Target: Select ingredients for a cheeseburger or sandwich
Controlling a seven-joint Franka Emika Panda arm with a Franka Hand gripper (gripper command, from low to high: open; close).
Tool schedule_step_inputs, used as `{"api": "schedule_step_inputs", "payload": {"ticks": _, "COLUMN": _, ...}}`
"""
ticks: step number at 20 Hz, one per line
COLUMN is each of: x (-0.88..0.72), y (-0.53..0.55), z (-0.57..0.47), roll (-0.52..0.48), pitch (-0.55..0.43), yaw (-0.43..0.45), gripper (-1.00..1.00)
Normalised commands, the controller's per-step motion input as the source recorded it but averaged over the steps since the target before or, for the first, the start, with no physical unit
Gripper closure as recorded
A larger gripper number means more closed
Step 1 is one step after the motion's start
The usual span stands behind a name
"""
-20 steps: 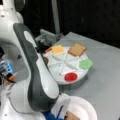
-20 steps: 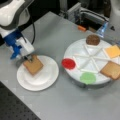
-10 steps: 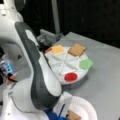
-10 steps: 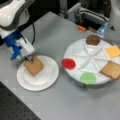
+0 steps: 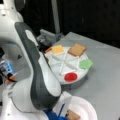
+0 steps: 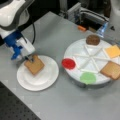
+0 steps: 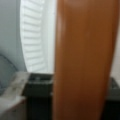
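Observation:
My gripper (image 6: 29, 59) hangs at the left edge of the white plate (image 6: 47, 80), shut on a tan-brown bread slice (image 6: 34, 65) that rests on the plate. The wrist view shows this slice (image 7: 82, 62) edge-on between the dark fingers (image 7: 37, 86), with the plate's ribbed rim (image 7: 35, 37) behind. In a front view the slice (image 5: 73, 115) peeks out beside my arm. The other ingredients lie in the divided tray (image 6: 75, 51): dark patty (image 6: 93, 39), yellow cheese (image 6: 113, 51) (image 5: 58, 49) and another bread slice (image 6: 112, 70) (image 5: 77, 49).
A red round piece (image 6: 68, 63) (image 5: 70, 76) and a green piece (image 6: 88, 77) (image 5: 85, 64) also sit in the tray. Grey equipment (image 6: 87, 15) stands behind it. My arm's white and grey body (image 5: 37, 75) fills the left of a front view.

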Motion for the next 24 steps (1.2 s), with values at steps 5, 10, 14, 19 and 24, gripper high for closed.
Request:
{"api": "schedule_step_inputs", "payload": {"ticks": 5, "x": 0.16, "y": -0.06, "z": 0.06, "roll": -0.063, "pitch": 0.169, "yaw": 0.159, "gripper": -1.0}}
{"api": "schedule_step_inputs", "payload": {"ticks": 10, "x": 0.17, "y": -0.1, "z": 0.04, "roll": -0.049, "pitch": 0.16, "yaw": 0.176, "gripper": -1.0}}
{"api": "schedule_step_inputs", "payload": {"ticks": 14, "x": 0.16, "y": -0.12, "z": 0.05, "roll": -0.037, "pitch": 0.162, "yaw": 0.188, "gripper": -1.0}}
{"api": "schedule_step_inputs", "payload": {"ticks": 19, "x": 0.13, "y": -0.08, "z": 0.08, "roll": -0.058, "pitch": 0.174, "yaw": 0.174, "gripper": -1.0}}
{"api": "schedule_step_inputs", "payload": {"ticks": 24, "x": 0.07, "y": 0.1, "z": 0.19, "roll": -0.244, "pitch": 0.199, "yaw": 0.111, "gripper": -1.0}}
